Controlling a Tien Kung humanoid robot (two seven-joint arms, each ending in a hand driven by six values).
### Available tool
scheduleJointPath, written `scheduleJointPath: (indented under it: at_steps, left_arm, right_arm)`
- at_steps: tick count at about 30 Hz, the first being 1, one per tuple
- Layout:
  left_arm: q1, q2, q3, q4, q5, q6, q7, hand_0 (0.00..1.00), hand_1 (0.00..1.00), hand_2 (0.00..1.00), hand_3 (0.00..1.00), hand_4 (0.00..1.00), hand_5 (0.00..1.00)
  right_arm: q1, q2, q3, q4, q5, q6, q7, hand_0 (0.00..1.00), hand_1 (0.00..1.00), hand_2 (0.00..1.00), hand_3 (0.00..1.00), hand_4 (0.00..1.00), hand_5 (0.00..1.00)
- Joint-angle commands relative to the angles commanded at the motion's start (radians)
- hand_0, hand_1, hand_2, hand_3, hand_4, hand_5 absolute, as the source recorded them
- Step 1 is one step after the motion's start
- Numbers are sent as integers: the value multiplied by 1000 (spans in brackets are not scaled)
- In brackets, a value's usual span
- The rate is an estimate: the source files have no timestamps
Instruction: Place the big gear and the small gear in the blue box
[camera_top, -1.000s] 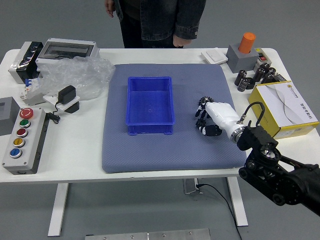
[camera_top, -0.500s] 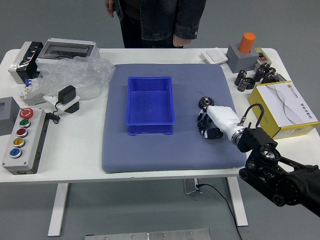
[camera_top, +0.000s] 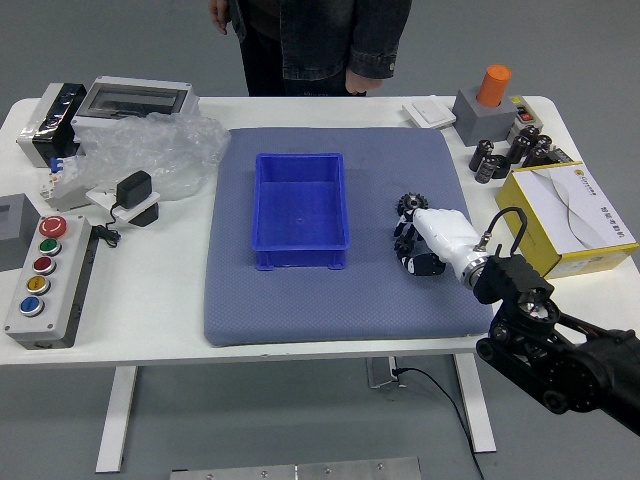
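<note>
Dark toothed gear (camera_top: 412, 203) noted on the blue mat (camera_top: 300, 310), to the right of the blue box (camera_top: 299, 206) and well apart from it, outside its wall. Size class not established; a second gear cannot be made out. Right hand (camera_top: 438, 228) is at the gear, palm side partly hidden; whether it is open, closed or gripping cannot be told. Left arm out of view. Person (camera_top: 320, 40) stands at the far side, hands lowered, handling nothing on the table. Assessment: gear probably rigid, fairly light for this hand, not fragile; smooth faces may slip. Recommended hold: opposite sides of the toothed rim, where the teeth should give purchase, keeping the gear level.
</note>
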Motion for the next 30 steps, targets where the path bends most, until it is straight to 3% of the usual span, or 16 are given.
scheduleJointPath:
  at_steps: [17, 30]
  left_arm:
    - [0, 0, 5, 0, -6, 1, -1, 730, 677, 705, 701, 450, 16]
    - [-1, 3, -1, 0, -4, 0, -2, 729, 678, 705, 700, 448, 17]
  right_arm:
    - [-5, -1, 43, 18, -4, -32, 15, 603, 521, 537, 591, 672, 28]
    - [32, 15, 112, 122, -33, -35, -2, 604, 519, 534, 589, 665, 30]
